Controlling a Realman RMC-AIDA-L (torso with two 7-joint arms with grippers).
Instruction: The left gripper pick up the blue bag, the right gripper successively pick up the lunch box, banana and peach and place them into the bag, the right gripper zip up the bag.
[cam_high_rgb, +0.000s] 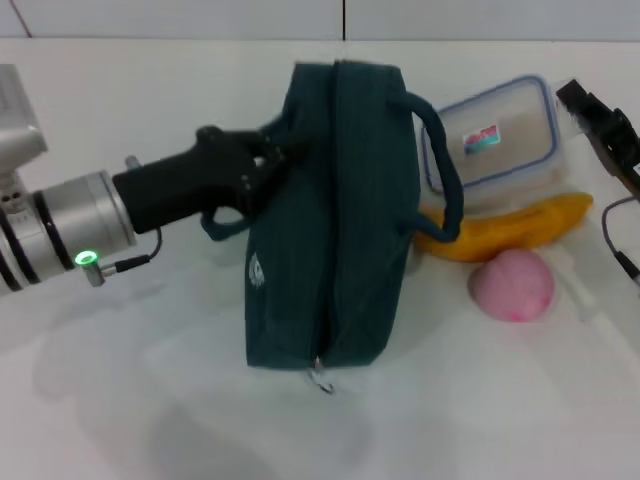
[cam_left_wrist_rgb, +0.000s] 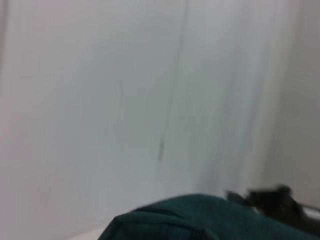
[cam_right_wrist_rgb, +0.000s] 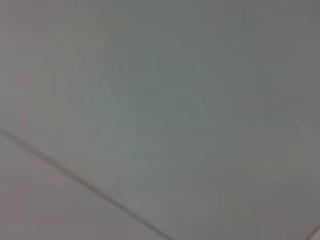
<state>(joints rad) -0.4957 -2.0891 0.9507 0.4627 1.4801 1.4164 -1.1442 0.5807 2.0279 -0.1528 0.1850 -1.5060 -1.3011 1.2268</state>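
The blue bag (cam_high_rgb: 330, 230) stands on the white table, its top closed and its ring zip pull (cam_high_rgb: 322, 381) hanging at the near end. My left gripper (cam_high_rgb: 272, 155) comes in from the left and is shut on the bag's upper left edge, by one loop handle. The other handle (cam_high_rgb: 445, 170) droops to the right. Right of the bag lie the lunch box (cam_high_rgb: 497, 133), the banana (cam_high_rgb: 510, 230) in front of it, and the peach (cam_high_rgb: 512, 284) nearest me. My right gripper (cam_high_rgb: 600, 122) is at the far right, shut on the edge of the lunch box. The bag's top (cam_left_wrist_rgb: 200, 220) shows in the left wrist view.
The white table (cam_high_rgb: 120, 400) stretches around the bag, with a pale wall behind it. A dark cable (cam_high_rgb: 618, 245) hangs at the right edge near the peach. The right wrist view shows only a plain grey surface with a seam.
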